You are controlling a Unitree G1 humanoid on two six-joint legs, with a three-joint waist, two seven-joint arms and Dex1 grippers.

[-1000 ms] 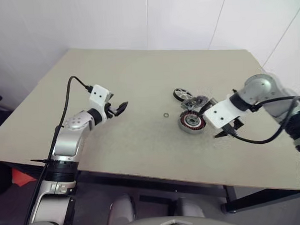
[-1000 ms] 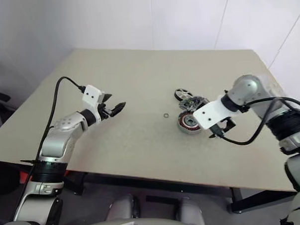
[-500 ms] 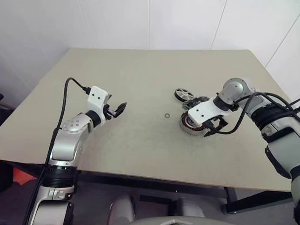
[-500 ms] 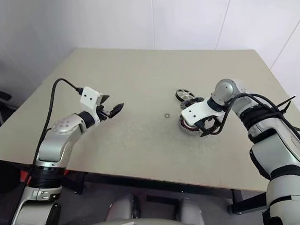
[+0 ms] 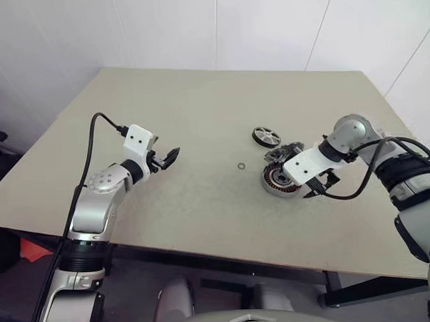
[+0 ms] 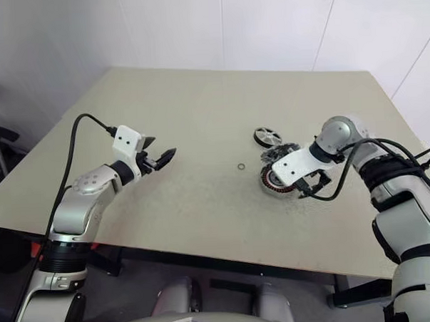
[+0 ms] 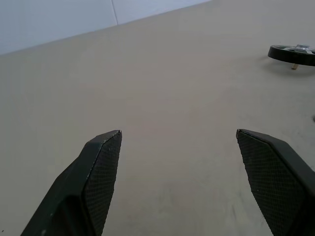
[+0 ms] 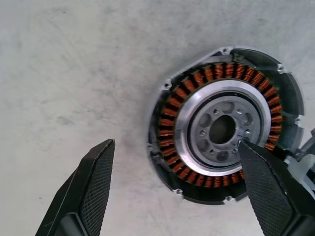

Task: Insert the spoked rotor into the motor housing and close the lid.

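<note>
The motor housing (image 5: 280, 179) lies face up right of the table's middle, its copper windings (image 8: 170, 130) ringing a silver hub. Just behind it, touching its far edge, rests the dark toothed lid (image 5: 285, 154). Farther back lies the spoked rotor (image 5: 267, 136), black-rimmed with silver spokes; it also appears far off in the left wrist view (image 7: 295, 51). My right gripper (image 5: 320, 188) points steeply down just right of the housing, open and empty (image 8: 174, 147). Far to the left, my left gripper (image 5: 168, 157) hovers above bare table, open and empty (image 7: 178, 132).
A tiny metal ring (image 5: 241, 165) lies on the beige table (image 5: 198, 105) left of the housing. White walls stand behind the table. The table's front edge runs close below both arms.
My right arm has swung about and its gripper now sits slightly lower beside the housing, still open. The left arm and the parts have stayed put. The camera has shifted a little.
</note>
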